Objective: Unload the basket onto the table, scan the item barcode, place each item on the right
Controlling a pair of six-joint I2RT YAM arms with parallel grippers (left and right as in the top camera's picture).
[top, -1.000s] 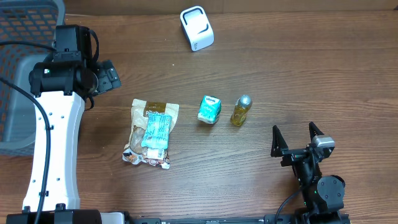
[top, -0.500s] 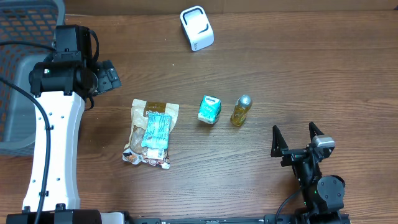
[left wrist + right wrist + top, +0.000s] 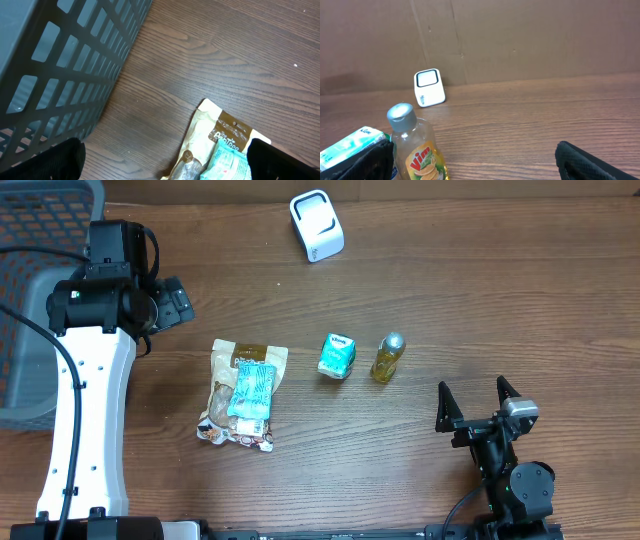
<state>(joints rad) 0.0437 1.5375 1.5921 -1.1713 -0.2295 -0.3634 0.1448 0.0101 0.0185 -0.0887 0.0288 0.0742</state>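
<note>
Several items lie on the wooden table. A brown snack bag with a teal packet on top shows again in the left wrist view. A teal carton stands right of it, beside a yellow Vim bottle with a grey cap. A white barcode scanner stands at the far edge. My left gripper hovers open, up and left of the bag, nothing between its fingertips. My right gripper rests open near the front edge, facing the bottle, the carton and the scanner.
A grey slatted basket stands at the table's left edge, close beside my left gripper, and fills the left of the left wrist view. A brown cardboard wall rises behind the scanner.
</note>
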